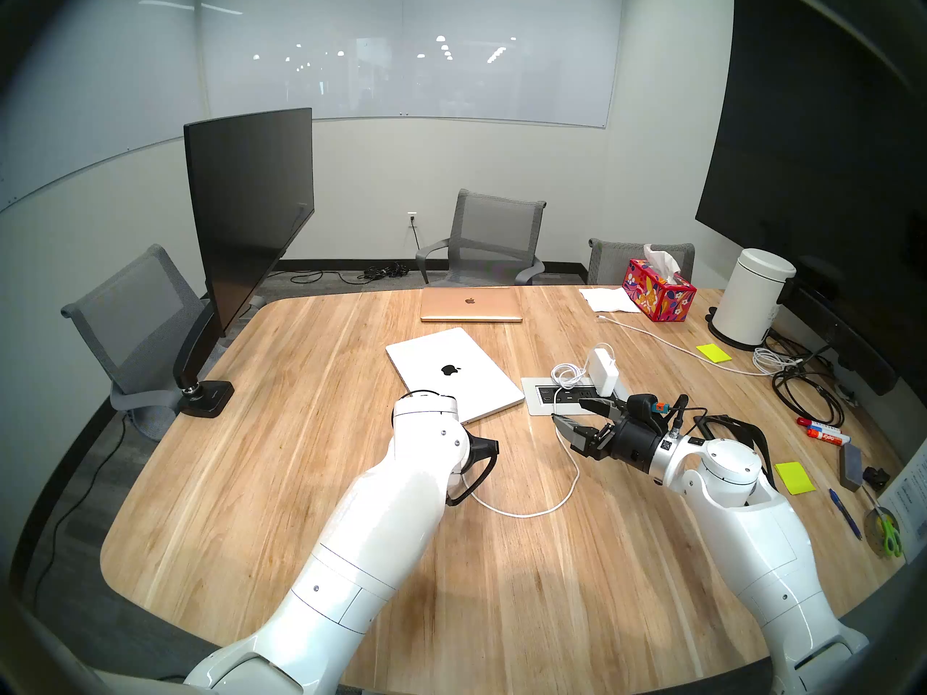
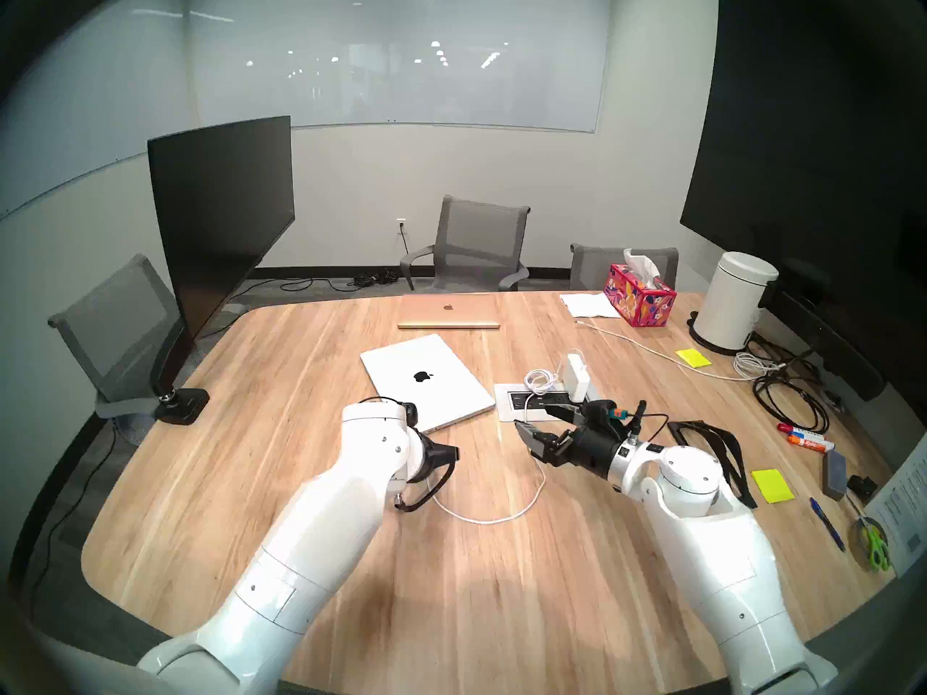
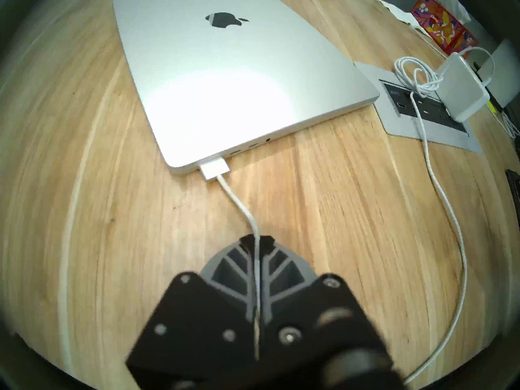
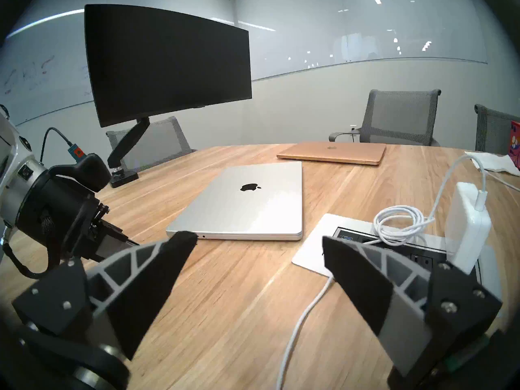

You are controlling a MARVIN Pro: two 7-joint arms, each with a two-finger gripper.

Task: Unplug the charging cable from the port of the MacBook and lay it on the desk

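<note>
The silver MacBook (image 1: 451,373) lies shut on the wooden desk (image 1: 301,478). The white charging cable (image 1: 521,514) runs in a loop from the power brick (image 1: 604,373) to the laptop's near edge. In the left wrist view the flat plug (image 3: 213,169) sits against the MacBook's (image 3: 225,71) near corner. My left gripper (image 3: 257,240) is shut on the cable (image 3: 239,206) a short way behind the plug. In the head views my left arm hides it. My right gripper (image 1: 569,410) is open and empty, above the desk next to the outlet panel (image 1: 534,393).
A rose-gold laptop (image 1: 470,304) lies at the far edge. A tissue box (image 1: 658,290), a white canister (image 1: 750,298), another white cord (image 1: 667,343) and black coiled cables (image 1: 802,393) are at the right. A monitor on an arm (image 1: 251,212) stands at the left.
</note>
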